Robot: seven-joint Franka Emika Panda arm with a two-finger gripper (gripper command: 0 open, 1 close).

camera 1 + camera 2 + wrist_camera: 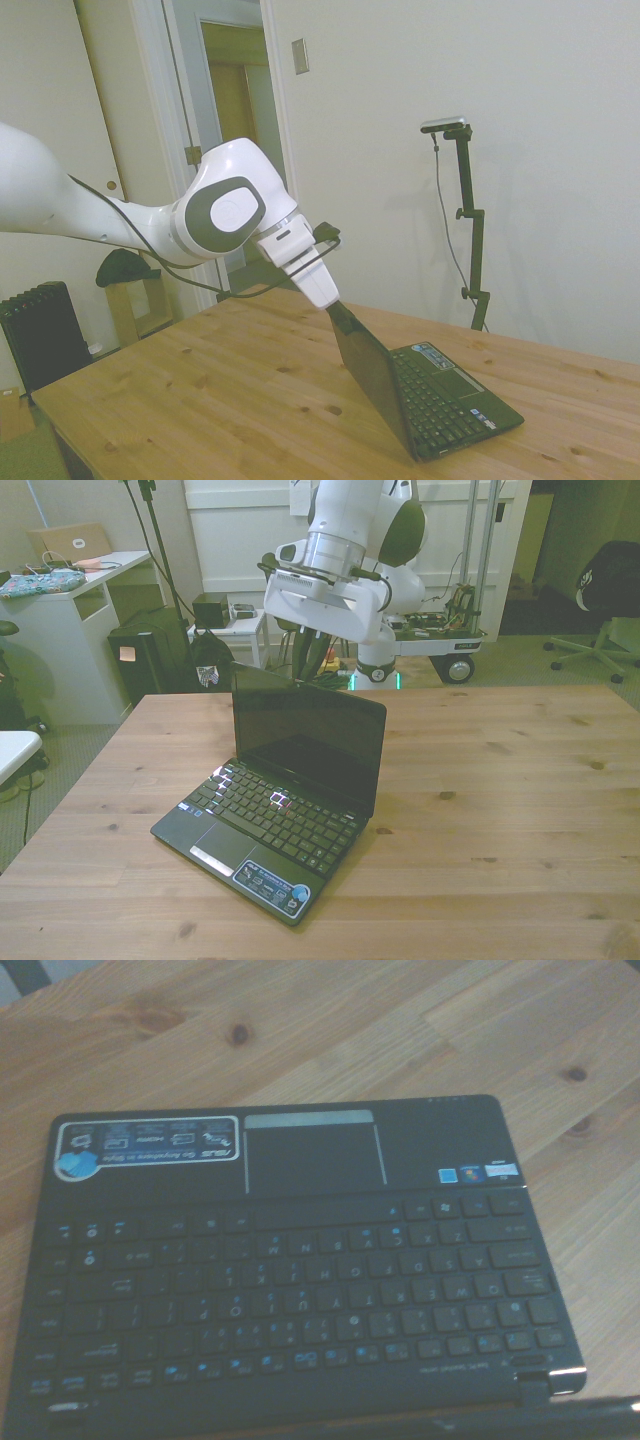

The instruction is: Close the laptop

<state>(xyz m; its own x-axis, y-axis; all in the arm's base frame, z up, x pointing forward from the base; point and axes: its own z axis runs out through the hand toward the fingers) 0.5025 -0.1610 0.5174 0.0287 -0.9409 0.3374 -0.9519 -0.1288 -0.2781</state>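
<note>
Laptop (pixel 425 390) open on the wooden table (pixel 220 390), base flat, lid (pixel 365 370) raised and leaning slightly back from upright. In the front view it sits left of the table's middle, turned at an angle so that the palm-rest corner with the long blue-and-black sticker (pixel 270 888) points toward the near edge. Screen (pixel 305 742) dark. A few keys catch bright glints of light.

My gripper (pixel 338 312) is at the lid's top edge, coming down on it from behind and above. From the side, the dark tip meets the upper rim of the lid; contact looks made, though I cannot be sure of it. Fingertips are hidden behind the lid in the front view and merge into one dark shape in the side view, so I cannot tell whether they are apart or together.

Wrist view looks down on the keyboard (pixel 290 1300): trackpad (pixel 312 1155) with a grey bar along one edge, long sticker (pixel 145 1147) on one side of it, two small stickers (pixel 480 1174) on the other. Bare wood grain with knots beyond the palm rest.

Off the table: a dark radiator (pixel 42 335) by the wall in the side view, a white desk (pixel 75 620) at the front view's left.
</note>
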